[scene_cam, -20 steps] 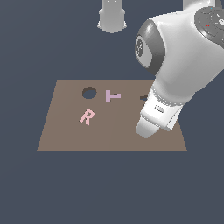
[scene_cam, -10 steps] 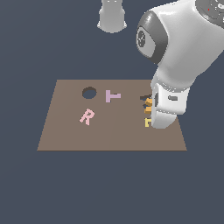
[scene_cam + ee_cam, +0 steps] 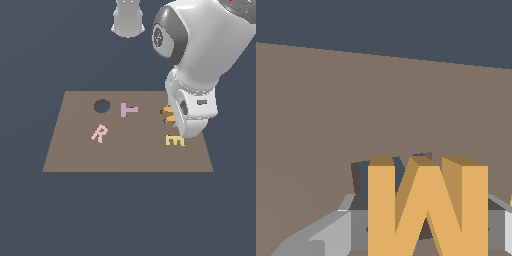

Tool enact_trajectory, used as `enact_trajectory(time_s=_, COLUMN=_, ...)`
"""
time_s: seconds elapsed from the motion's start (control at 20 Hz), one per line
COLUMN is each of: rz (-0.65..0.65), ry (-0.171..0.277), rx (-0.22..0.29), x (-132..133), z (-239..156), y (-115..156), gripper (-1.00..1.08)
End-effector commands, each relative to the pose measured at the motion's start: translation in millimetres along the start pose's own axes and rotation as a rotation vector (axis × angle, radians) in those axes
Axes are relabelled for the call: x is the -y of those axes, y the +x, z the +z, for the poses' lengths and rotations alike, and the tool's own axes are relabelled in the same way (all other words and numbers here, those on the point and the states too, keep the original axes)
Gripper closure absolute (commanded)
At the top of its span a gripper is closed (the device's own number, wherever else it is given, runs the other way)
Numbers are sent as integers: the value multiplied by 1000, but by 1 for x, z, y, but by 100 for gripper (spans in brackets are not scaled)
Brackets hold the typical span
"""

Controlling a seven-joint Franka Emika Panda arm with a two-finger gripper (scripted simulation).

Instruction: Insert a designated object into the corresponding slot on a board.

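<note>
Now orange M (image 3: 427, 207) between fingers (image 3: 331, 235)

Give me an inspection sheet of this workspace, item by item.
Surface: brown board lying flat on dark ground.
Job's things: orange M block between the gripper's fingers; dark slot partly visible behind it.
Clutter: pink R, mauve T, yellow E, round hole.
Grippers: gripper shut on the M block, low over the board.
Cables: nothing seen.
Surroundings: grey robot base beyond the board.
</note>
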State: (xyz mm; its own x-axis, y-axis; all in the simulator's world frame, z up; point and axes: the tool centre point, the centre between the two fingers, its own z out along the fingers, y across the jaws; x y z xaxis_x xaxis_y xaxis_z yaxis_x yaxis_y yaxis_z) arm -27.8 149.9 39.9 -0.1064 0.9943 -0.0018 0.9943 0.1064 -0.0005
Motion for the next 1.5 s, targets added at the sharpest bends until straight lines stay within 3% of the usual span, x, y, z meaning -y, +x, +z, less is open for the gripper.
enact_trajectory(time_s=0.0, rz=-50, ry=-1, rx=0, x=4, z=0, y=-1, gripper=108)
enact_trajectory(time_s=0.4, rz=-131, ry=0, rx=0, x=11, z=-1, y=-3, gripper=108)
enact_trajectory(time_s=0.95, rz=-136, ry=-1, rx=0, x=11, z=9, y=-4, gripper=108)
enact_trajectory(time_s=1.0, rz=-136, ry=-1, rx=0, x=11, z=9, y=-4, gripper=-92)
enact_trajectory(time_s=1.45, rz=-136, ry=-1, rx=0, x=11, z=9, y=-4, gripper=-92)
